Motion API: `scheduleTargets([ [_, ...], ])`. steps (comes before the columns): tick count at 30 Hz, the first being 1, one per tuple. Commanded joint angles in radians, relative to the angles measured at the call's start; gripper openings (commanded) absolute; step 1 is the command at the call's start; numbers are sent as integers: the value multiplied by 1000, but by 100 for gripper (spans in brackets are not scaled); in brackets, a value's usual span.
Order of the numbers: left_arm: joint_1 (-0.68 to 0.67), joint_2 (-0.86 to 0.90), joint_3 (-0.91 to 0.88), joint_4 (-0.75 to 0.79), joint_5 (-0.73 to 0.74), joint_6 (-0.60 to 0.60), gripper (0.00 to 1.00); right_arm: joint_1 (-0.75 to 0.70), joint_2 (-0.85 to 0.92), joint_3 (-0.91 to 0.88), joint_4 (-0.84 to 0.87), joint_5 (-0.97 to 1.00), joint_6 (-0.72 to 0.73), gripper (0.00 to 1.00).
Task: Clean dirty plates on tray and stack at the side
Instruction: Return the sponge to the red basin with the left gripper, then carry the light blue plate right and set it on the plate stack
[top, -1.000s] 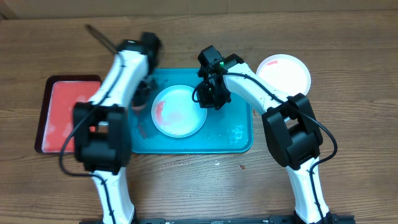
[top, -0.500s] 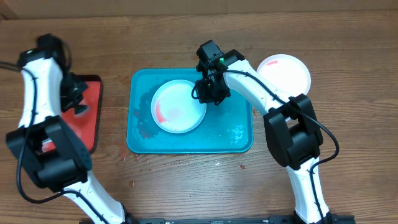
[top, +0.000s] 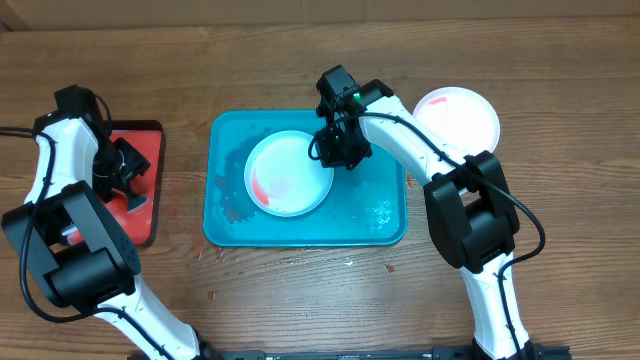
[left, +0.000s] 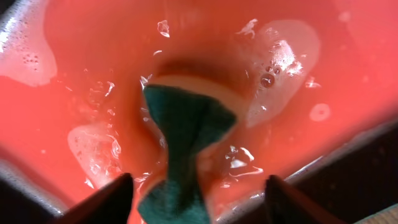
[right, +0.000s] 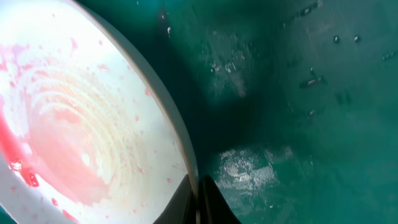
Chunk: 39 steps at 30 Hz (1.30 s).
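Right jaws pinch rim of white plate (top: 288, 175) on teal tray (top: 380, 215)

The wooden table (top: 300, 300) carries three items directly on its surface: the teal-blue tray (top: 385, 232) at centre, a smaller red tray (top: 148, 145) with a dark rim at left, and a round white plate (top: 460, 115) near the teal-blue tray's far right corner.

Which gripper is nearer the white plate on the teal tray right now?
Right. The right gripper pinches the rim of the white plate; the left gripper hangs open over the red tray, well apart from it.
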Motion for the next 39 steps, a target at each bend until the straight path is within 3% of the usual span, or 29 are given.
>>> scheduleTargets([
  [1, 15, -14, 51, -20, 12, 29, 71, -3, -32, 26, 25, 1, -6, 4],
  [7, 32, -37, 265, -146, 14, 27, 72, 1, -39, 75, -6, 109, -11, 4],
  [11, 34, -62, 385, -187, 56, 25, 80, 25, -61, 131, -56, 362, -41, 4],
  [13, 33, -71, 413, -193, 80, 25, 100, 50, -79, 159, -79, 511, -71, 4],
  [19, 31, -71, 414, -206, 97, 25, 100, 171, -136, 232, -88, 979, -141, 4],
  [23, 31, -71, 414, -204, 97, 25, 100, 261, -153, 246, 37, 1194, -334, 4],
  [29, 31, -71, 414, -205, 97, 25, 100, 347, -153, 246, 212, 1239, -785, 4],
  [34, 31, -71, 414, -205, 97, 25, 100, 372, -153, 246, 325, 1260, -904, 4],
  [39, 31, -71, 414, -205, 97, 25, 100, 377, -153, 246, 502, 1456, -1077, 4],
])
